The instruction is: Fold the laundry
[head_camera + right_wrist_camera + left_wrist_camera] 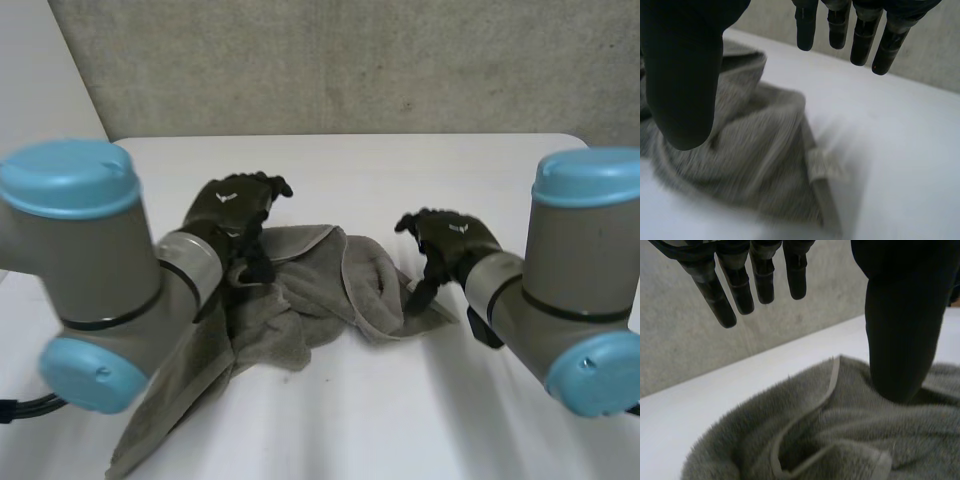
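Centrally placed on a white tabletop [400, 400]: a grey terry-cloth towel [320, 285], crumpled and bunched in thick folds, with one long tail trailing off toward 7 o'clock under the left arm. Backed at 12 o'clock by a grey concrete wall [350, 60].

At the towel's 10 o'clock edge, a black left hand [235, 215], palm down. Seen from its own wrist: fingers [740, 290] straight, slightly spread and lifted clear of the cloth, with the thick thumb [900, 340] set well apart from them, tip held above the pile. Nothing pinched or curled round. Just beside the thumb, a pale hem band [827, 390] looping through the folds.

At the towel's 3 o'clock end, a black right hand [450, 245], also palm down. Seen from its own wrist: fingers [860, 45] straight and relaxed above bare table, thumb [685, 90] held wide of them over the grey cloth; hard to tell whether touching it. No cloth gripped. Near the towel's edge, between thumb and fingers, a small pale patch [825, 165], possibly a sewn label, though too blurred to be sure.

Both hands well apart from each other, with the bunched middle of the towel between them.
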